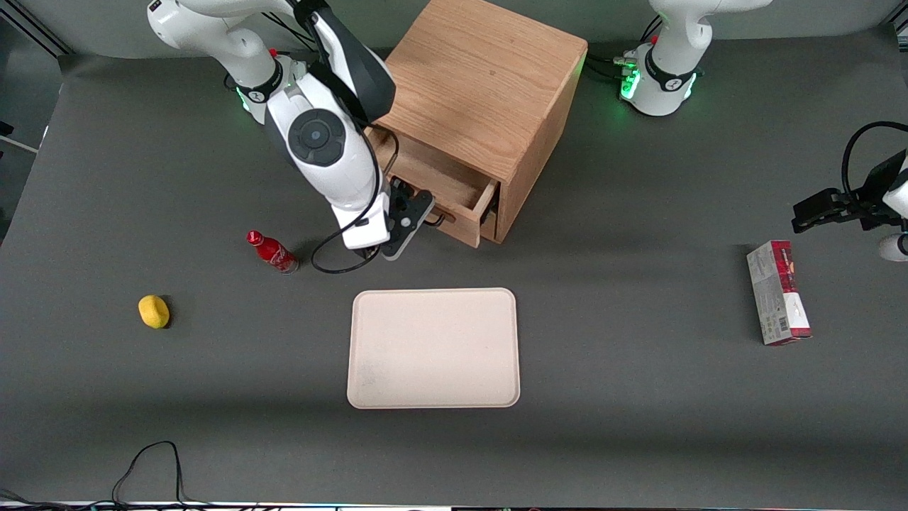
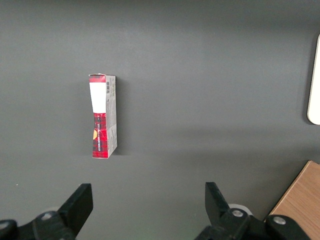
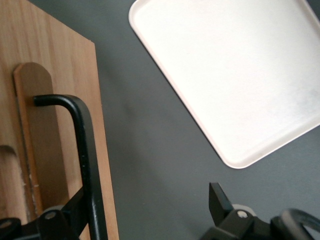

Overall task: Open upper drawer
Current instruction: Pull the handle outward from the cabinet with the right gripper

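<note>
A gripper (image 1: 418, 220) hangs at the front of an oak cabinet (image 1: 482, 92), its 2 fingers spread wide. In the wrist view, one finger (image 3: 75, 212) sits against the black wire handle (image 3: 85, 150) and the other finger (image 3: 220, 202) stands well apart over bare table, so nothing is pinched. The handle belongs to the upper drawer (image 1: 454, 188), which is pulled partway out of the cabinet, its open box showing just above the fingers. Just beside the fingers, toward the working arm's end, a small red bottle (image 1: 272, 252) lies tilted on the grey table (image 1: 638, 426). Nearer the camera than the fingers lies a pale rectangular tray (image 1: 433, 348), flat and apart from them. Farther toward the working arm's end, and nearer the camera than the bottle, sits a small yellow object (image 1: 154, 311). Well away from the fingers, toward the parked arm's end, a red and grey box (image 1: 778, 292) lies flat on the table.
</note>
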